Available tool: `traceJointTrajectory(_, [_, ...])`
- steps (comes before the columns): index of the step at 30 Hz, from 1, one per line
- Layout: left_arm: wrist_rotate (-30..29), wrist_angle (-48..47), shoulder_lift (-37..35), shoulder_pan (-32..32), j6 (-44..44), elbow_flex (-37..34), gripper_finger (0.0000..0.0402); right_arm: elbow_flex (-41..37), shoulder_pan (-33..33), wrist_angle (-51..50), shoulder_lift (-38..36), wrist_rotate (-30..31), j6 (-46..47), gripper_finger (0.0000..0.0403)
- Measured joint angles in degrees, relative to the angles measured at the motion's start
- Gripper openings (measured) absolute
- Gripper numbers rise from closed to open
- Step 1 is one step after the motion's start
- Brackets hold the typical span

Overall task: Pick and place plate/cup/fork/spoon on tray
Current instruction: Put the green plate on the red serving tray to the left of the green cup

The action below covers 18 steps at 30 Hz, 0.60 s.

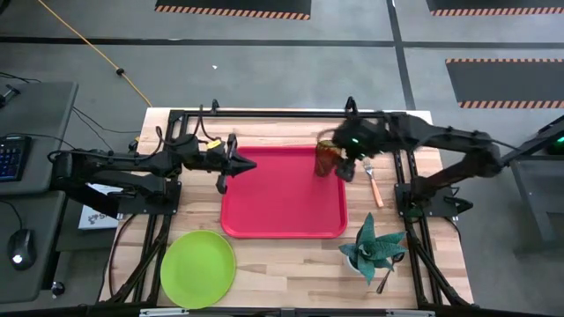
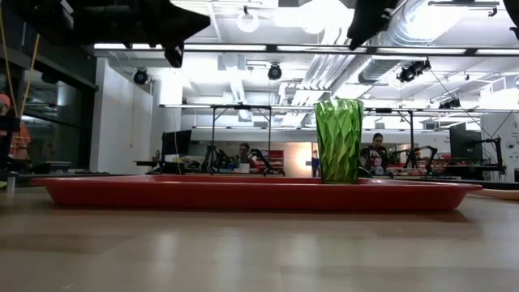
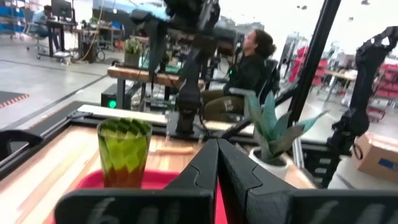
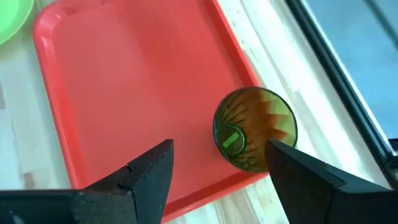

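Cup (image 4: pixel 255 137) upright on tray (image 4: pixel 124 81), below open right hand (image 4: pixel 217 171).

Right arm is reaching in from its side, elbow bent, with the right gripper (image 4: pixel 214 165) hanging up high and pointing down, fingers spread wide with nothing between them. Left arm is stretching out flat across, and the left gripper (image 1: pixel 234 163) is sitting with fingers pressed together.

Cup (image 4: pixel 255 128) upright on tray (image 4: pixel 124 81)
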Motion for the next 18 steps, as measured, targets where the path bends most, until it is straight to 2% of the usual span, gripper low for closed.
traceJointTrajectory(5, [0.00,-0.58,0.00,0.00,0.32,0.00,0.0000,-15.89,2.38,8.52,-13.18,2.24,4.95,0.0245])
traceJointTrajectory(8, [-0.15,-0.30,0.00,0.07,1.05,0.00,0.0000,-24.42,3.11,17.70,-21.26,2.22,6.49,0.0245])
traceJointTrajectory(10, [-1.49,-0.18,0.00,0.09,2.56,0.00,0.0000,-30.14,3.71,27.48,-26.40,2.36,4.95,0.0245])
traceJointTrajectory(13, [-4.00,-0.24,0.00,0.09,4.08,0.00,0.0000,-39.82,4.49,47.24,-32.62,3.90,0.04,0.0245])
traceJointTrajectory(16, [-4.66,-0.75,0.00,0.09,5.40,0.00,0.0000,-48.51,4.57,66.10,-35.63,4.36,-4.52,0.0245])
traceJointTrajectory(18, [-4.66,-0.63,-0.03,0.09,5.38,0.00,0.0000,-52.31,4.57,74.82,-36.18,4.75,-6.98,0.0245])
